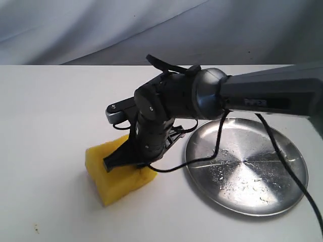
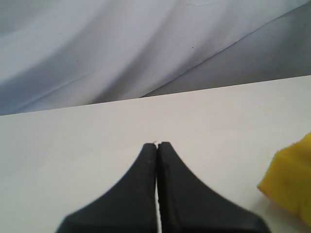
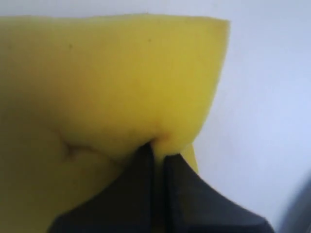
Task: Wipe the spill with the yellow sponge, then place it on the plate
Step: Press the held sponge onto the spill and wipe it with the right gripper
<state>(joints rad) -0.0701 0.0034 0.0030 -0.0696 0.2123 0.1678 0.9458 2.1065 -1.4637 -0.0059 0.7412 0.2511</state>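
Item 1. Left gripper (image 2: 157, 144): seen only in its own wrist view, jaws pressed together on nothing, held over bare white table (image 1: 50, 126). It is not shown in the exterior view.

Item 2. Yellow sponge (image 1: 113, 179): set on the table left of centre, just beside the plate but apart from it. A fold of foam on its upper face is puckered where it is gripped.

Item 3. Right gripper (image 1: 110, 164): reached across from the right, tilted downward, jaws clamped on the pinched foam of the sponge. A black cable (image 1: 218, 138) is draped from the arm over the plate's rim.

Item 4. Plate (image 1: 252, 194): silver, scratched, placed at right; nothing is lain in it.

Progress: the sponge is judged grasped and in contact with the table, so the wiping stage is likely under way. Transfer to the plate is not yet done.

Not determinable: the spill is seen in no view. It may be covered by the sponge or arm, or already absorbed. The sponge's far side is hidden by the gripper, and the plate's right edge is partly hidden behind the arm.
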